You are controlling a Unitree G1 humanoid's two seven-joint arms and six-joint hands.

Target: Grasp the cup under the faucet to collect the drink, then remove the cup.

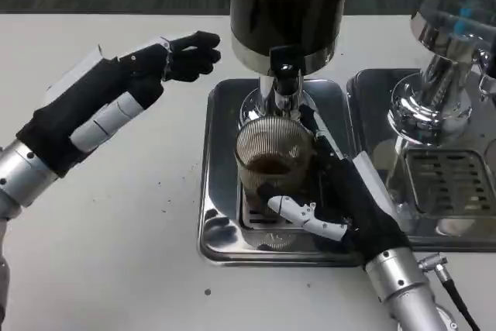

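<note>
A clear ribbed cup with a little brown drink at its bottom stands on the steel drip tray, right under the black faucet of the dark drink dispenser. My right hand wraps the cup from the right, thumb across its front base, fingers behind it. My left hand hovers above the table to the left of the dispenser, fingers stretched out toward the faucet lever and holding nothing.
A second dispenser with a chrome stand and its own drip tray stands at the right, close to my right forearm. Bare white table lies left and in front of the tray.
</note>
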